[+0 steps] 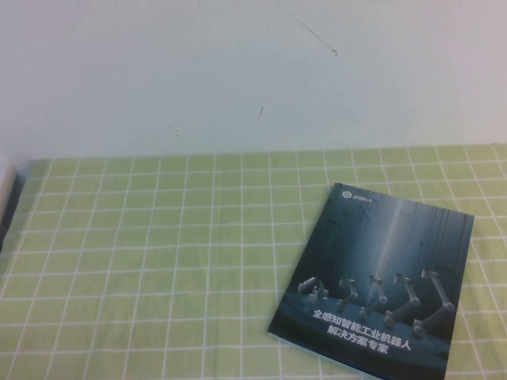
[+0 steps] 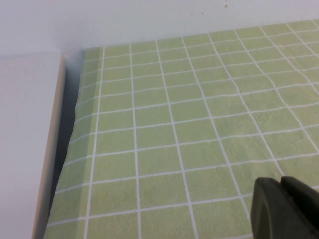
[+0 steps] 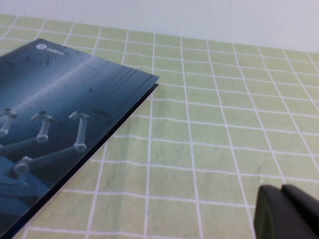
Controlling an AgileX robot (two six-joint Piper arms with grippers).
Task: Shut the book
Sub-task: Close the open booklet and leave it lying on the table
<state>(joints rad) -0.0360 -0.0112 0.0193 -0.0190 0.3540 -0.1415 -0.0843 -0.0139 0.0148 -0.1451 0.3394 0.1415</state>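
Observation:
A dark blue book [image 1: 376,281] lies shut and flat on the green checked cloth at the front right of the table, its cover showing robot arms and white print. In the right wrist view the book [image 3: 55,119] lies beside my right gripper [image 3: 281,188], which is shut, holds nothing and hovers over the cloth clear of the book's edge. My left gripper [image 2: 281,180] is shut and empty above bare cloth at the table's left side. Neither arm appears in the high view.
A green cloth with white grid lines [image 1: 158,261] covers the table, against a white wall [image 1: 238,71]. A pale board edge [image 2: 47,149] borders the cloth on the left, also seen at the high view's left margin as a white object [image 1: 6,186].

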